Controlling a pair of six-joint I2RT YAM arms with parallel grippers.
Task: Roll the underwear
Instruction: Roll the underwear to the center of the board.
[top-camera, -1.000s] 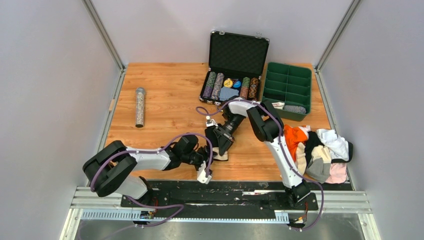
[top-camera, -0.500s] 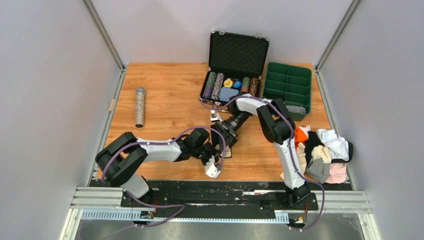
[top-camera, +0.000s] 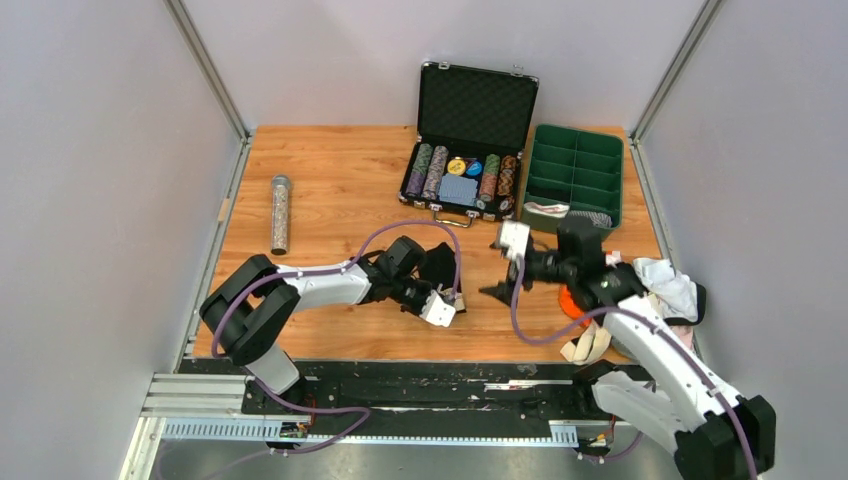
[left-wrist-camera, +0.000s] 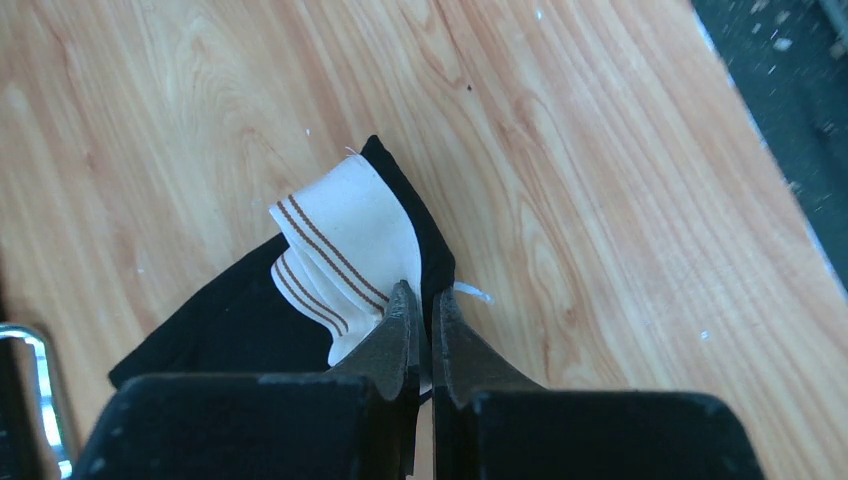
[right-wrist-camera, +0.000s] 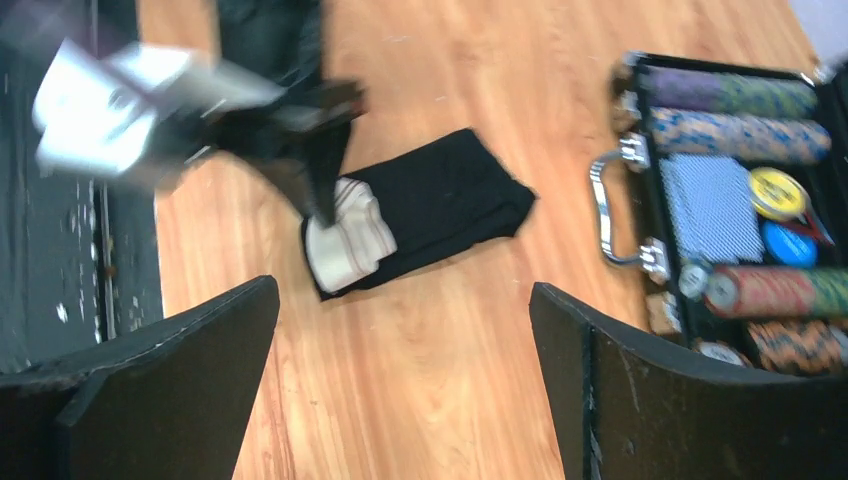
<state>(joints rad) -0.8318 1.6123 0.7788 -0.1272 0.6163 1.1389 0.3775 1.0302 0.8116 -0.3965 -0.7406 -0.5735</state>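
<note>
**Pinched at the waistband**

Nipping the black underwear by its white, brown-striped waistband with the left end effector, on the counter, towards the near edge. Hanging off right with the right end effector, spread wide. Probably light, limp, quick to unroll; best gripped on that thicker band.

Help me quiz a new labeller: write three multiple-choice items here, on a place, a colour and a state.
1. Where is the green tray?
A) left of the chip case
B) right of the chip case
C) inside the chip case

2. What colour is the waistband on the black underwear?
A) red
B) plain blue
C) white with brown stripes

3. How is the right gripper?
A) open, holding nothing
B) shut on the underwear
C) shut, holding nothing

1 B: it stands by the case's right side.
2 C: the left wrist view shows the stripes.
3 A: its fingers stand wide apart.
</note>
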